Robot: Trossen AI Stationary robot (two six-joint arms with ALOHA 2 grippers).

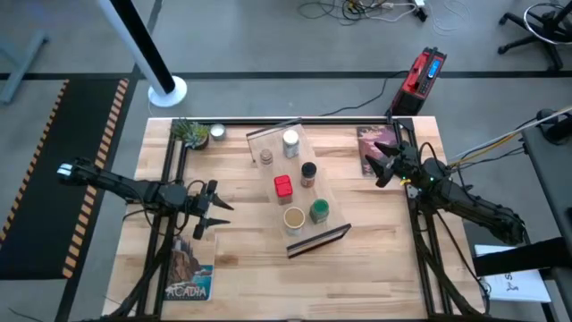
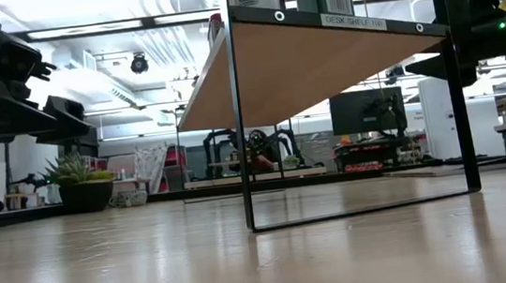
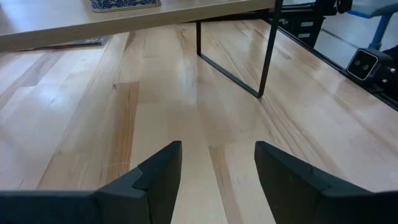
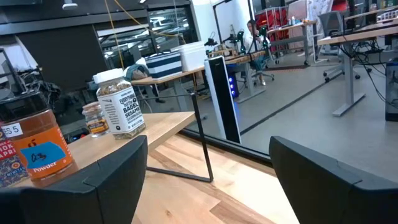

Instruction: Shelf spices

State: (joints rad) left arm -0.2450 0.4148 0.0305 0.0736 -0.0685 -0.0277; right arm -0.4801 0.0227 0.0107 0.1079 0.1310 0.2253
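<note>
- Surface [image 1: 250,259]: your near half lies mostly bare, with room to pull both arms back.
- Shelf [image 1: 304,224]: stands mid-surface, angled, dark strip nearest you.
- Spices [image 1: 284,186]: all six sit on the shelf; the task looks complete.
- Left claw [image 1: 217,215]: left of the shelf, apart, spread, empty.
- Right claw [image 1: 382,165]: right of the shelf, spread, empty.

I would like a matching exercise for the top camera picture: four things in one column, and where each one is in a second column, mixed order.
Things:
1. white-capped jar
2. green-lidded jar
3. potted plant
4. left gripper

Places:
A. far left corner of the table
B. over bare table, left of the shelf
C. shelf's far end
D. shelf's near end, by the dark strip

Pairs: 1-C, 2-D, 3-A, 4-B
</note>
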